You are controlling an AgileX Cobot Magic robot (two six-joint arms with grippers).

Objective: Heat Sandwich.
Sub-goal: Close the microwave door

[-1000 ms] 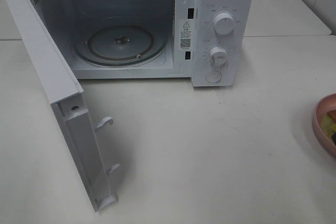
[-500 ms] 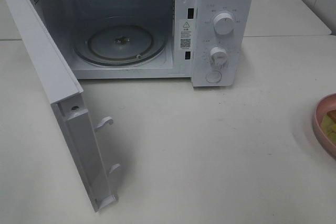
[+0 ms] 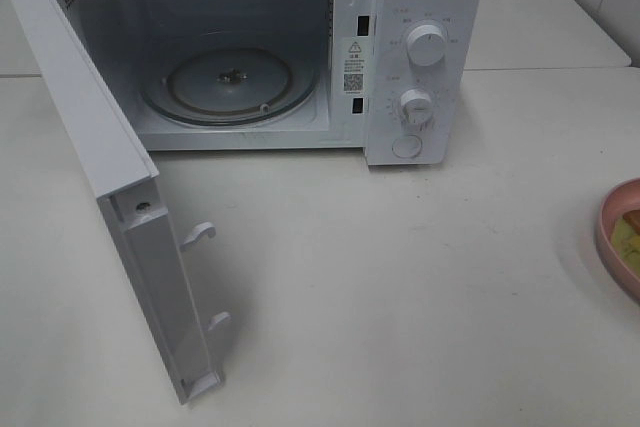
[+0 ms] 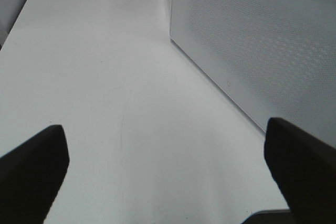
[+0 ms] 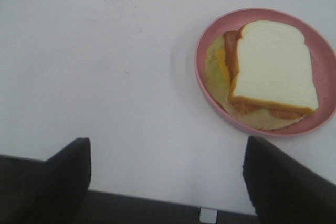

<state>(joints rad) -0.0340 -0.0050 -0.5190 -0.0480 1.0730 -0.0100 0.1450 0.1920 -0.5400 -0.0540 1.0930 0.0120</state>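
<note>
The sandwich [image 5: 273, 66], white bread with tan crust over orange and pale yellow-green filling, lies on a round pink plate [image 5: 206, 85]. My right gripper [image 5: 168, 182] hovers above the table a short way from the plate, open, with nothing between its dark fingers [image 5: 50, 182]. In the exterior view only a sliver of the plate [image 3: 612, 237] and the sandwich [image 3: 630, 232] shows at the right edge. My left gripper [image 4: 168, 174] is open and empty over bare table beside a dotted grey microwave panel [image 4: 257, 40]. Neither gripper shows in the exterior view.
The white microwave [image 3: 425, 57] stands at the back with its door [image 3: 120, 197] swung wide open to the left. Its glass turntable [image 3: 230, 82] holds nothing. Two knobs and a button sit on its right panel. A seam between tables runs behind it.
A dark shape over the plate at the right edge one second ago no longer shows. Nothing else has moved.
</note>
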